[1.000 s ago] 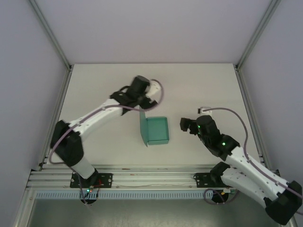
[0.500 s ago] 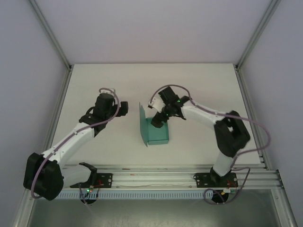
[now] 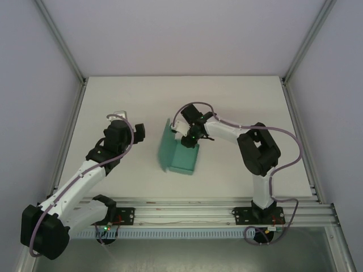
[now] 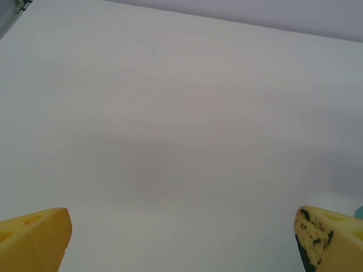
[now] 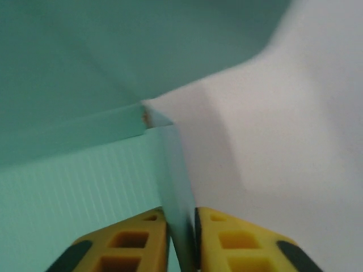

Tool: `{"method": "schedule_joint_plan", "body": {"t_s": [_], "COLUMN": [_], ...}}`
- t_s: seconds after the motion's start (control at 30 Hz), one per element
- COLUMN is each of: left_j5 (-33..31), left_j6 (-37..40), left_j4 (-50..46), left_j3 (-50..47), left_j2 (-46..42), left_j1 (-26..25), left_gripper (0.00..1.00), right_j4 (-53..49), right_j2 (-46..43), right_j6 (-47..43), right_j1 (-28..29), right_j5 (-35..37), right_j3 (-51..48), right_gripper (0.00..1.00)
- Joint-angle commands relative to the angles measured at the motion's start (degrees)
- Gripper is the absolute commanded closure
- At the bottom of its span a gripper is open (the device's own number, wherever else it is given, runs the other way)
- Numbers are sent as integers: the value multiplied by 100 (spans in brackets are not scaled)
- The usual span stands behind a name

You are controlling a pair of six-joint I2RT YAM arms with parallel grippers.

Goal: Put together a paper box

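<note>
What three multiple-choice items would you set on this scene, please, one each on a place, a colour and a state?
1. Where is the left gripper relative to the paper box?
A. Apart from it, on its left
B. Inside it
C. Clamped on its edge

2. What colour is the paper box?
A. Red
B. Teal-green
C. Brown

3. What is the right gripper doing?
A. Standing wide open in the air
B. Resting folded by its base
C. Shut on a thin wall of the box

Answers:
1 A: the top view shows bare table between the left gripper and the box.
2 B: the card is teal-green in both the top view and the right wrist view.
3 C: the right wrist view shows the card wall pinched between the yellow fingers.
</note>
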Motion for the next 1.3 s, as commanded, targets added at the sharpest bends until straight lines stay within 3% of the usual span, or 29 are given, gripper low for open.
{"method": "schedule_joint_plan", "body": {"t_s": [0.0, 0.13, 0.3, 0.43, 0.53, 0.63, 0.83, 1.0, 1.07, 1.13, 1.27], "left_j5": [-278, -340, -298, -21, 222, 576, 1868, 2681, 3068, 3395, 3934], "left_j6": [-170, -288, -404, -353, -255, -93, 520, 1108, 1437, 1809, 2611], "left_j4": [-36, -98, -153, -53, 28, 99, 498, 774, 783, 835, 402], "left_j3": [11, 90, 219, 261, 276, 314, 270, 381, 527, 692, 1353], "left_j2": [-104, -120, -80, 26, 146, 270, 539, 788, 973, 1200, 1811], "left_j1": [68, 63, 62, 65, 60, 67, 60, 61, 67, 68, 76], "left_gripper": [0, 0, 0, 0, 0, 0, 0, 0, 0, 0, 0], "right_j4": [420, 563, 142, -256, -284, -230, -228, -167, -109, 4, 233], "right_j2": [-414, -791, -1230, -1362, -1354, -1329, -1162, -1487, -1785, -2117, -2660], "right_j6": [788, 2067, 5165, 6938, 7598, 7808, 7786, 7530, 7310, 6901, 5623], "right_j1": [47, 145, 494, 857, 1012, 1120, 1120, 1120, 1120, 1087, 723], "right_j5": [746, 1469, 2958, 3484, 3495, 3554, 3648, 3612, 3725, 3929, 3473], "right_j3": [-369, -754, -1106, -1359, -1433, -1518, -1469, -1517, -1598, -1679, -1692], "right_gripper": [87, 92, 95, 95, 95, 92, 80, 54, 49, 34, 21]}}
